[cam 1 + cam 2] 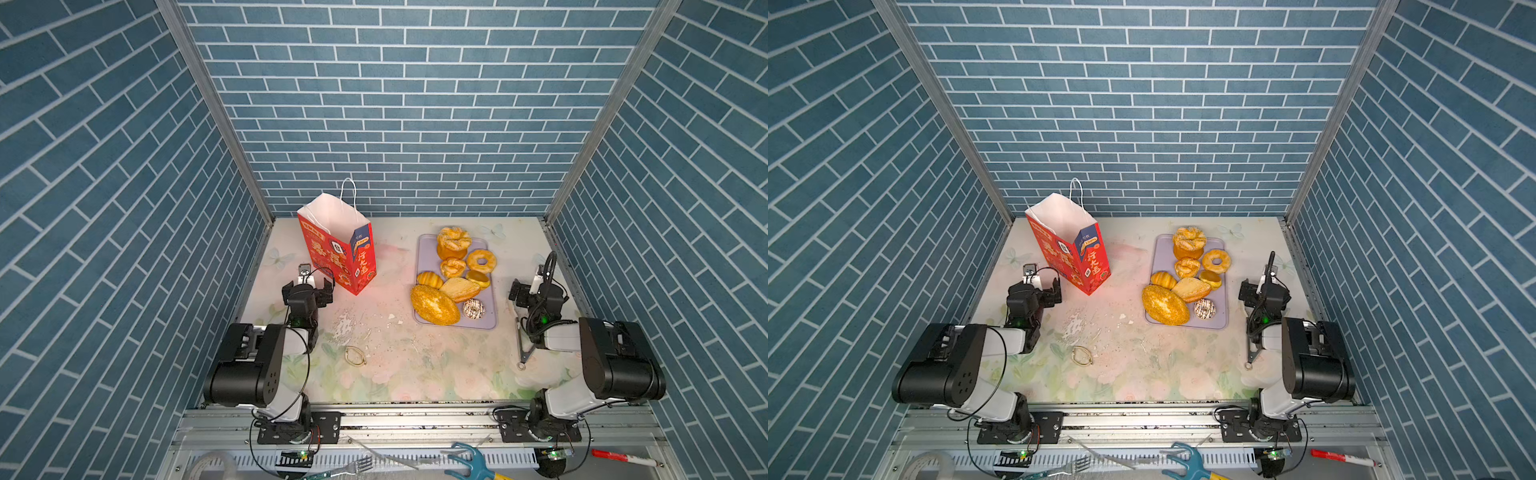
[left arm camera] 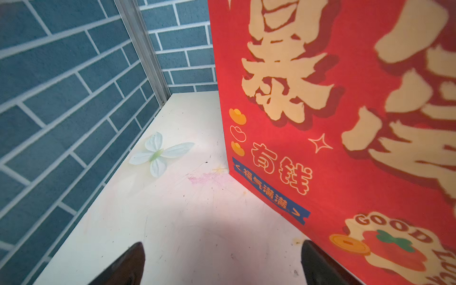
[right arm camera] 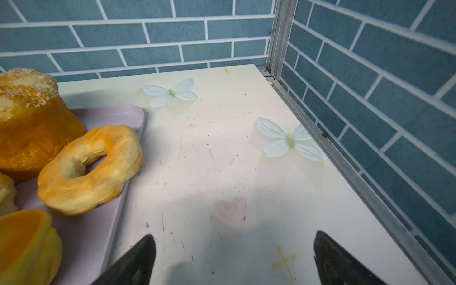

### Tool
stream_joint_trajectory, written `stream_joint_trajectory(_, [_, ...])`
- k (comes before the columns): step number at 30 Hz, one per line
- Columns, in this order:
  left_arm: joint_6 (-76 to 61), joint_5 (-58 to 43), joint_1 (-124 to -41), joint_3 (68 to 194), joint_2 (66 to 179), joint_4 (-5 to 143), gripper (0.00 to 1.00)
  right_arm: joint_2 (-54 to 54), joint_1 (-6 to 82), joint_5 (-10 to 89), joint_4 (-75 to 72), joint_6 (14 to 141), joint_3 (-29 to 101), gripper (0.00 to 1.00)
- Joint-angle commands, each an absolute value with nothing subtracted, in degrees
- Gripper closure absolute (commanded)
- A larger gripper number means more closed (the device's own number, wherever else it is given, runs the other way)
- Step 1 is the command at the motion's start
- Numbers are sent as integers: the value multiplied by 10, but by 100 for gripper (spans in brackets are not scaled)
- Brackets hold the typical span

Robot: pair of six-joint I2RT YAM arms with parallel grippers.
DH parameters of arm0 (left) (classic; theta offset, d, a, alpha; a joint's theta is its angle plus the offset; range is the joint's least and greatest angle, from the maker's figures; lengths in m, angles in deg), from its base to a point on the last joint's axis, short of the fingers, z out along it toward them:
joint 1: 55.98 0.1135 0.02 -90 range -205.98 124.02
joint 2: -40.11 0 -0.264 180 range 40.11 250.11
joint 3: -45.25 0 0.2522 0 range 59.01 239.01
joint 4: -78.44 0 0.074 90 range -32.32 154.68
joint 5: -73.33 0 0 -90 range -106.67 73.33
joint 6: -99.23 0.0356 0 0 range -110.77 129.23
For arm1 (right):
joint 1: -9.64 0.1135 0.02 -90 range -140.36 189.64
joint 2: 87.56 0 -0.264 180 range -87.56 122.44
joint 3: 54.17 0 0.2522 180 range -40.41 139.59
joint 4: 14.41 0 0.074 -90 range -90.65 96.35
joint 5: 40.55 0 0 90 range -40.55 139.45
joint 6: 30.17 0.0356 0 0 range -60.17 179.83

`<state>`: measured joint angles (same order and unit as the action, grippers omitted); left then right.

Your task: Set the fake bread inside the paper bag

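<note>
Golden-brown fake bread [image 1: 459, 289] all sat on flat lilac tray [image 1: 426, 255], well apart from tall red paper bag [image 1: 338, 257]. Prob. light, squashy; pinch gently across a bun's middle. L gripper [image 2: 223, 261] & R gripper [image 3: 234, 256] gaped wide, empty.

a robot lab booth: brick-print walls [image 1: 415, 104], aluminium posts [image 1: 219, 112], arms [image 1: 257, 365] bolted to a rail [image 1: 415, 417].
</note>
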<state>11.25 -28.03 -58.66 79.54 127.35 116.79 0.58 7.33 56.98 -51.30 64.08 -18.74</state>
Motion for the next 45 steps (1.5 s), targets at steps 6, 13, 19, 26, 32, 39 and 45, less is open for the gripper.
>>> stream_joint_trajectory(6, [117, -285, -591, 803, 1278, 1163, 0, 8, 75, 576, -527, 647, -191, 1])
stream_joint_trajectory(13, [117, -284, -590, 802, 1277, 1162, 0, 8, 74, 575, -524, 647, -190, 1])
stream_joint_trajectory(19, [117, -284, -591, 802, 1277, 1161, 1, 8, 74, 575, -526, 647, -190, 1])
stream_joint_trajectory(26, [117, -285, -591, 802, 1278, 1162, 0, 8, 74, 575, -525, 647, -189, 1])
stream_joint_trajectory(32, [117, -285, -591, 802, 1277, 1162, 0, 6, 74, 575, -528, 646, -192, 3])
stream_joint_trajectory(39, [102, -317, -591, 811, 1226, 1098, 0, -64, 83, 604, -486, 645, -201, 8])
stream_joint_trajectory(45, [75, -324, -590, 858, 1121, 912, 1, -172, 89, 616, -341, 646, -161, 9])
